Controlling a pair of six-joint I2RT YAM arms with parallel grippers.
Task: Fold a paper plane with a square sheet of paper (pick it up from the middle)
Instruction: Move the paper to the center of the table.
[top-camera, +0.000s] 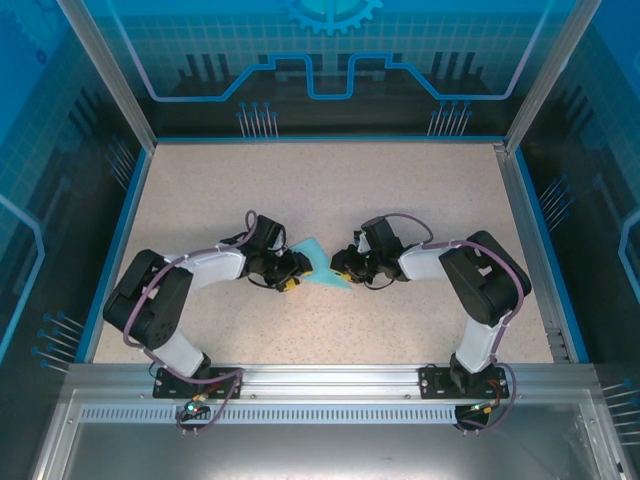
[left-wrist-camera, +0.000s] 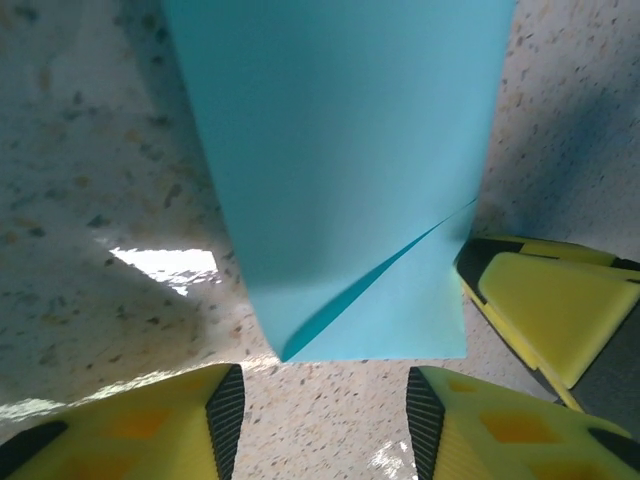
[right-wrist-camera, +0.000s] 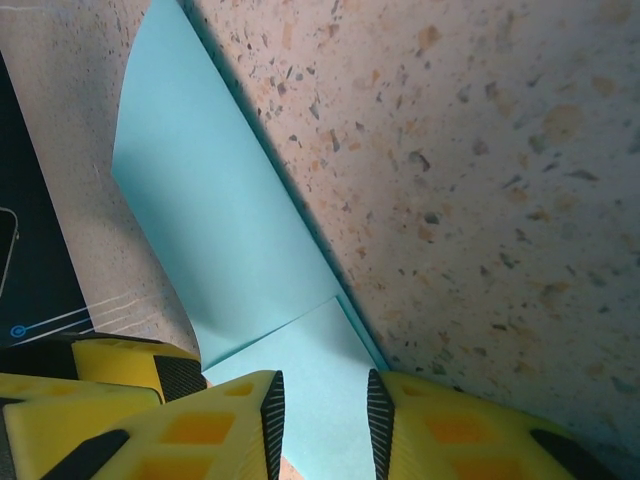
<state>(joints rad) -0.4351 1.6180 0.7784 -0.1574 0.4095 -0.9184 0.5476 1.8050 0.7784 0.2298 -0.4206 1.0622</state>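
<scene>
My left gripper (left-wrist-camera: 325, 415) stands half open and holds nothing. The partly folded paper (left-wrist-camera: 340, 180) lies just past its tips, mid-table (top-camera: 400, 190). My right gripper (right-wrist-camera: 325, 425) is narrowly parted with paper between its tips; I cannot tell if it grips.

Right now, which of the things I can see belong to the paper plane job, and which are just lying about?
Part of the job:
- light blue sheet of paper, partly folded
- left end effector
- right end effector

Just there:
- speckled table
- blue patterned walls
- metal rail at the near edge
</scene>
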